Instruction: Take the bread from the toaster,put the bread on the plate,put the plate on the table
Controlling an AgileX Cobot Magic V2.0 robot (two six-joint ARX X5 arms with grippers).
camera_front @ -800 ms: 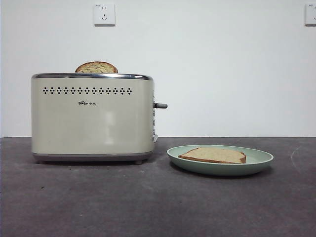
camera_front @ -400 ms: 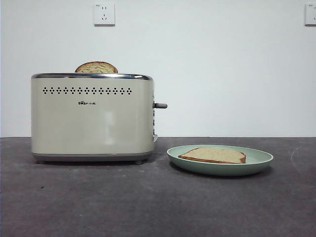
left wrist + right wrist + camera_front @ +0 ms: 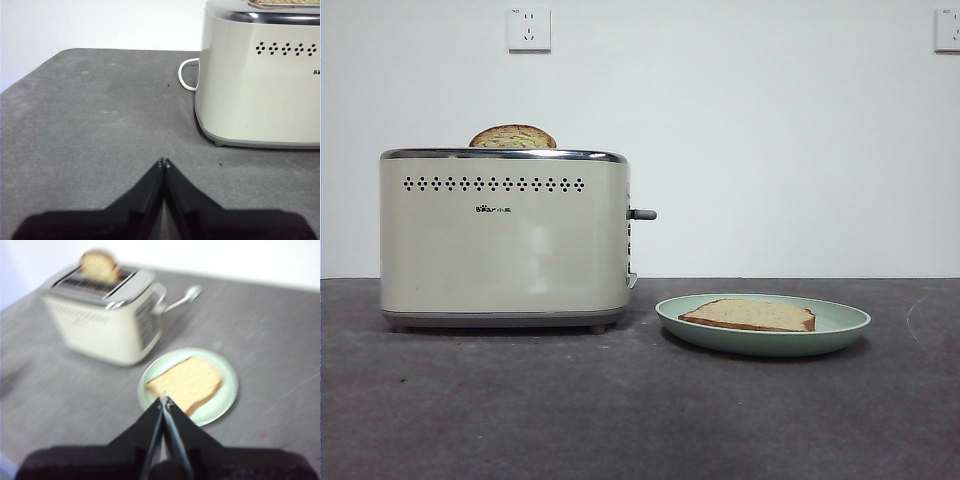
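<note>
The bread [image 3: 748,315] lies flat on the mint-green plate [image 3: 840,325], which rests on the table [image 3: 620,410] to the right of the cream toaster [image 3: 503,238]. In the blurred right wrist view the bread [image 3: 186,382] and plate [image 3: 222,405] lie just beyond my right gripper [image 3: 164,401], which is shut and empty, raised above the table. My left gripper [image 3: 163,163] is shut and empty, low over the table, off the toaster's [image 3: 260,85] end. Neither arm shows in the front view.
A second, darker domed slice [image 3: 513,137] stands up out of the toaster's slot. The toaster's lever [image 3: 642,214] sticks out toward the plate. A white cord [image 3: 186,75] loops behind the toaster. Wall sockets [image 3: 529,28] are on the back wall.
The front view has shifted a few pixels to the left; the toaster, bread and plate keep their places relative to each other.
</note>
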